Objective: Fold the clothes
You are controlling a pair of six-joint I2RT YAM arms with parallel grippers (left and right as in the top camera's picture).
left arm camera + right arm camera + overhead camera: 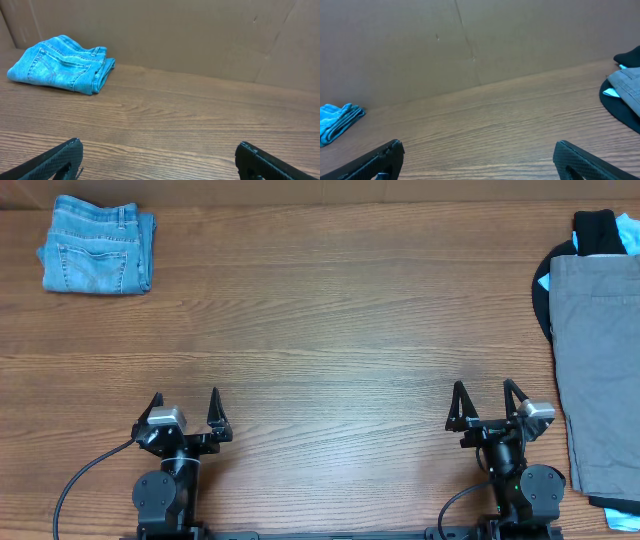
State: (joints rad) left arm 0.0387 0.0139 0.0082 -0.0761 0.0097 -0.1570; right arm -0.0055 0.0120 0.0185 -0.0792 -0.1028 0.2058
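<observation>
Your wood table (330, 330) is backed by cardboard (200, 35). Folded denim shorts (97, 246) sit at its far-left corner. Grey shorts (600, 370) run near-to-far along the right edge. Left gripper (186, 396) and right gripper (483, 385) have fingers spread, empty.

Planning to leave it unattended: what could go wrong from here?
The grey shorts lie on a black garment and a light-blue one, so the open right gripper may pinch several layers at once. They sit at the far right, so the open left gripper may have to stretch to help. A wide sweep could muss the folded denim shorts.
</observation>
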